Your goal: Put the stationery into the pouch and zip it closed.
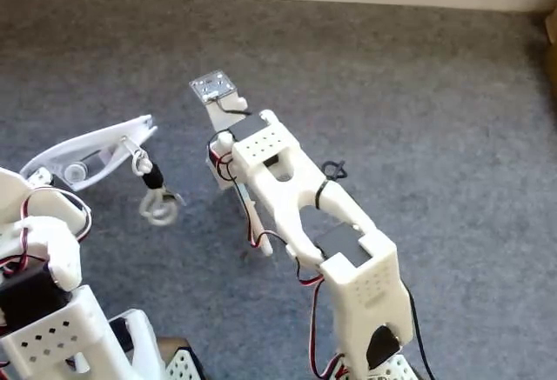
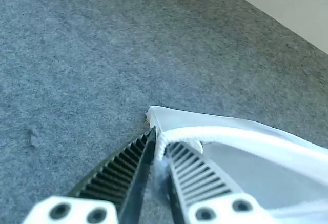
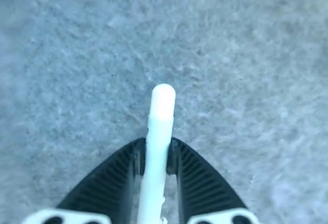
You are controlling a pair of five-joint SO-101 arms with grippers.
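At the left of the counter (image 1: 418, 93), the left pincer (image 2: 154, 144) is pinching the pouch (image 2: 246, 152) by a thin strip of its rim. It seems to hold the pouch tilted off the surface, with the zip pull (image 1: 158, 202) dangling on its right. Right of it, at the middle, the right pincer (image 3: 156, 149) is pressed onto a white pen (image 3: 161, 111), which sticks out beyond the jaws and lies nearly level along the counter, apart from the pouch. The risks, as I judge them: the mouth looks nearly flat, so the pen could butt the wall or catch the pull instead of entering. A push there could tug the rim out of that slim pinch. The smooth pen may also pivot or slide between the jaws if its tip meets resistance.
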